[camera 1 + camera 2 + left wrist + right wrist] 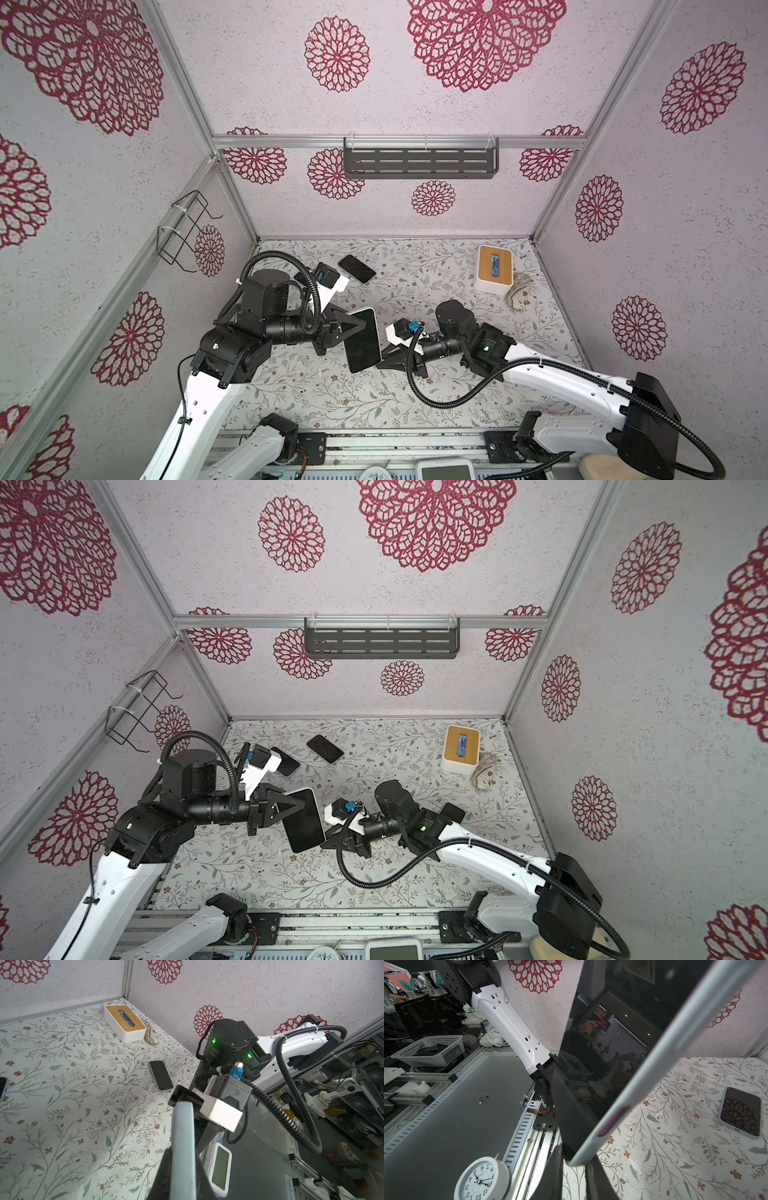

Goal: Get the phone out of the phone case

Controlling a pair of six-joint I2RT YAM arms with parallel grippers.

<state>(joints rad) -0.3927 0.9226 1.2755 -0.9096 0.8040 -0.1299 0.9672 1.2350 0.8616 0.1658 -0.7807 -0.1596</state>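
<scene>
Now the left claw (352, 329) pinches the phone (362, 343), dark screen up in its pale phone case (654, 1064), and holds it tilted clear of the floral table (332, 399), near the middle. Opposite, the right claw (380, 363) brackets a corner of the case; its fingers (556, 1169) stand close on either side, but whether they press it I cannot tell. A tissue box (494, 268) stands well apart at the back.

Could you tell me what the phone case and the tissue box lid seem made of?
Phone case: likely matte silicone or soft plastic; pale, rounded edge, dull sheen. Tissue box lid: apparently bamboo or wood; tan and matte.
</scene>
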